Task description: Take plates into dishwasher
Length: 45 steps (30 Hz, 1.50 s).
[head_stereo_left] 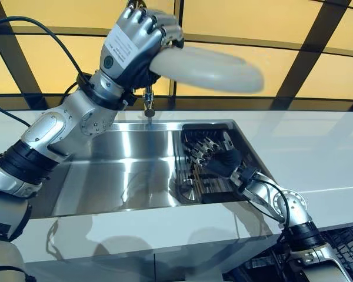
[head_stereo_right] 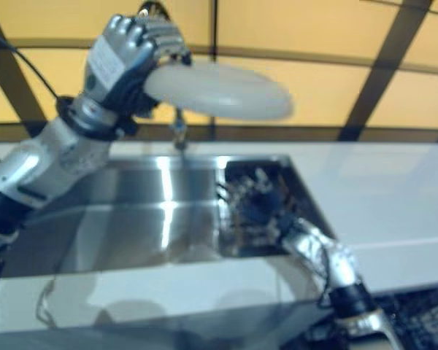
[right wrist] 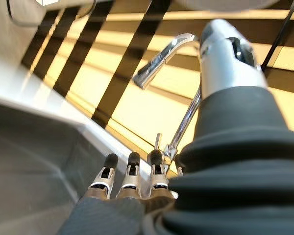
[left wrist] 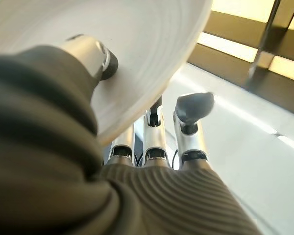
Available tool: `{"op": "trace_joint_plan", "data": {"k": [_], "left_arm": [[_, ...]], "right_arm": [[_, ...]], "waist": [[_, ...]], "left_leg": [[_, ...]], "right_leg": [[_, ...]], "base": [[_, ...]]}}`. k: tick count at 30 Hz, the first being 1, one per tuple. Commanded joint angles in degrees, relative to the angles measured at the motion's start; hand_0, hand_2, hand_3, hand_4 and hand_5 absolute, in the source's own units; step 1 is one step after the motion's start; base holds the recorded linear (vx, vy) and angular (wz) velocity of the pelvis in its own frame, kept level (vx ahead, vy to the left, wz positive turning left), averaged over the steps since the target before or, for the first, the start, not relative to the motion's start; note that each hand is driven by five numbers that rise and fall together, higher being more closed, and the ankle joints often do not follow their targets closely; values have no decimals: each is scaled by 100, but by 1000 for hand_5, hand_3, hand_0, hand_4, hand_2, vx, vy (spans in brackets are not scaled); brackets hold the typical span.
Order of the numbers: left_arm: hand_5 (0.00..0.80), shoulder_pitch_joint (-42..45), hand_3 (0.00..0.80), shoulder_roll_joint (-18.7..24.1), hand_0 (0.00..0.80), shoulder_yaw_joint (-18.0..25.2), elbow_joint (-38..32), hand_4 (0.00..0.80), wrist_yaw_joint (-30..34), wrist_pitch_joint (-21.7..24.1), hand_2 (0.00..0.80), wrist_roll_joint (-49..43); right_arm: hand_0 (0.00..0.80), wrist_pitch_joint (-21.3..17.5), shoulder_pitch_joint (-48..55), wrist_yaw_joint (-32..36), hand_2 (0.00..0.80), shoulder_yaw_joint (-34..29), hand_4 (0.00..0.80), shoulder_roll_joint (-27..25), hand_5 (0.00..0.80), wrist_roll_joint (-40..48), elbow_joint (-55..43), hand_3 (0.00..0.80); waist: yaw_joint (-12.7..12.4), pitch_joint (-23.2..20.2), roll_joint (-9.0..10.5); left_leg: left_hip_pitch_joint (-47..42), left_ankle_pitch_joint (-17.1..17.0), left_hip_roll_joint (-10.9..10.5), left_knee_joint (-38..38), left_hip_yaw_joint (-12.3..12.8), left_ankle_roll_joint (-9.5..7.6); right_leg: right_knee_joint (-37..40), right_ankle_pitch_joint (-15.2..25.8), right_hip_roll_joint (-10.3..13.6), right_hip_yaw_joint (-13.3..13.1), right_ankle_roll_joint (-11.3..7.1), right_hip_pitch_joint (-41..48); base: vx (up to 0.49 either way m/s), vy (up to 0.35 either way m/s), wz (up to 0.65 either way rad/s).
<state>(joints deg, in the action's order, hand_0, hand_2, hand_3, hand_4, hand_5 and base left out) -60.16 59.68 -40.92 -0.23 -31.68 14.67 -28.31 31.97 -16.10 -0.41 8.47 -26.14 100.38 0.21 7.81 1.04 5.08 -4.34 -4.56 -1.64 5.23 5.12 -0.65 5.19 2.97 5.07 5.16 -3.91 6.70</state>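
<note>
My left hand (head_stereo_left: 132, 44) is raised high above the steel sink (head_stereo_left: 123, 170), shut on the rim of a white plate (head_stereo_left: 212, 67) that sticks out to the right, roughly level. In the left wrist view the thumb (left wrist: 93, 56) presses on the plate (left wrist: 147, 44) and the fingers (left wrist: 157, 142) lie over it. My right hand (head_stereo_left: 223, 160) is down in the sink's right part, over a dark rack (head_stereo_left: 203, 185). Its fingers (right wrist: 132, 169) are straight, so it is open and holds nothing.
A chrome faucet (head_stereo_left: 148, 106) stands at the sink's back edge, just under the raised left hand. White counter (head_stereo_left: 306, 147) runs to the right of the sink and along its front. Yellow panels with dark frames fill the background.
</note>
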Motion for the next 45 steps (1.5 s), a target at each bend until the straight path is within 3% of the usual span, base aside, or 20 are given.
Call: {"op": "trace_joint_plan", "data": {"k": [1,10,20,26,45], "left_arm": [[800,-1008,800,323,800,-234,608,800,-368,40,800,-266],[800,-1151,800,868,800,-589,1079,800,-682,264,800,-524],[800,-992,800,936,800,-532,1366,800,-871,353,800,-693],[800,-888,800,841,800,-473,1326,800,-985,530,800,-872],[800,-818,800,175,800,-474,771,800,-931,749,800,-971]], "right_arm": [[0,74,41,469,0,-661,0,-482,0,495,-263,0],[0,190,572,941,0,-918,0,-533,0,650,-217,0],[0,178,770,1105,0,-958,0,-502,0,766,-206,0],[0,180,708,1159,0,-907,0,-501,0,782,-296,0],[0,-356,80,912,0,-508,0,-195,0,1006,-418,0]], "waist": [[-52,-82,-393],[0,-62,-456],[8,-34,-482],[4,-27,-478],[-98,-25,-417]], "left_leg": [[-223,590,4,-23,417,133],[-234,565,17,-23,496,144],[-241,571,24,-23,498,145],[-252,578,17,-23,460,141],[-255,585,-12,-23,271,112]], "right_leg": [[-24,-106,-316,362,-162,-56],[-21,-62,-312,341,-194,-81],[-19,-62,-316,314,-208,-79],[-26,-60,-319,301,-205,-75],[-34,-82,-346,250,-177,-32]], "base": [[-11,6,-5],[-5,1,-5],[-3,-3,-5],[0,0,0],[0,0,0]]}}
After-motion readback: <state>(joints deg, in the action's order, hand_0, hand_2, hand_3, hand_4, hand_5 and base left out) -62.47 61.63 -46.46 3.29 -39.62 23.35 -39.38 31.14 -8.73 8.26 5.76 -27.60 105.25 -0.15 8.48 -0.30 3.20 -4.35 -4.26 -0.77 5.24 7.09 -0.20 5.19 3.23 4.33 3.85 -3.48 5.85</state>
